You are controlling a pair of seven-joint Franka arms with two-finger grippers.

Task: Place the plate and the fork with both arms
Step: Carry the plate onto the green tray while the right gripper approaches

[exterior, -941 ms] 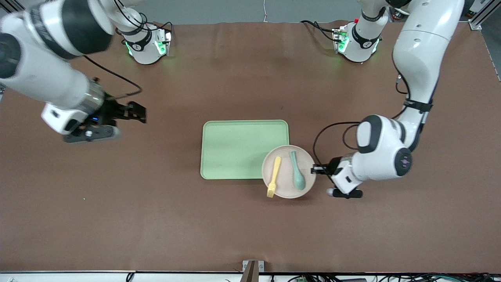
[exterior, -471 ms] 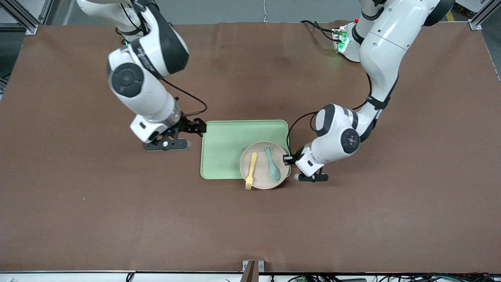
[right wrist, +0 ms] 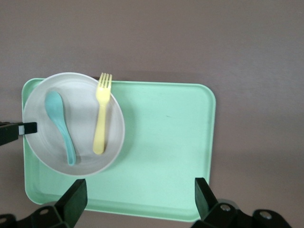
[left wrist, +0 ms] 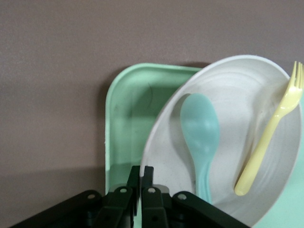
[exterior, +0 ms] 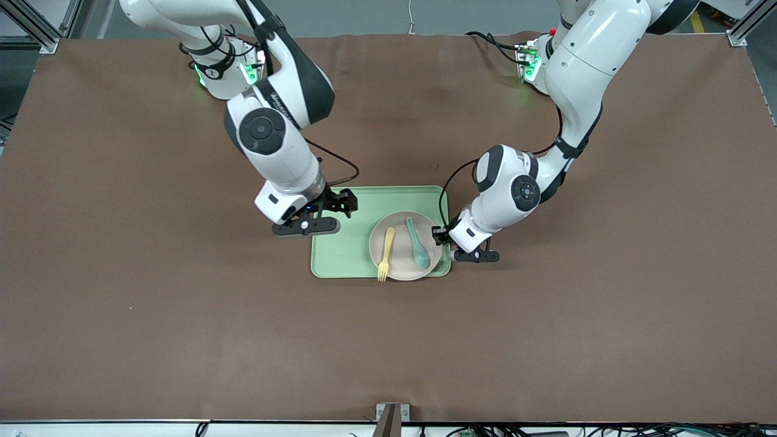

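One brown counter [exterior: 182,315] carries everything here. Two white arms reach down from their bases toward its middle.

One light-green rectangular tray [exterior: 346,243] lies at the centre of the counter. One round pale plate [exterior: 400,264] sits at the tray's corner that is nearest the front camera and toward the left arm's end; its edge passes slightly over the tray's rim on the side nearest the front camera. Whether the plate rests flat or is lifted a little at the gripped side cannot be told.

Two utensils lie on the plate, side by side and apart from each other. One is the teal spoon [exterior: 417,245], lying toward the left arm's end with its bowl nearer the front camera. The other is the single pale-yellow fork [exterior: 385,254], toward the right arm's end, its tines pointing to the front camera and reaching just past the plate's rim.

The left tool [exterior: 438,234] is at the plate's rim on the left arm's side, its fingers [left wrist: 140,186] pinched narrow on that rim. The right tool [exterior: 343,205] hovers over the tray's corner toward the right arm's end, with its fingers [right wrist: 76,197] spread wide and nothing between them.
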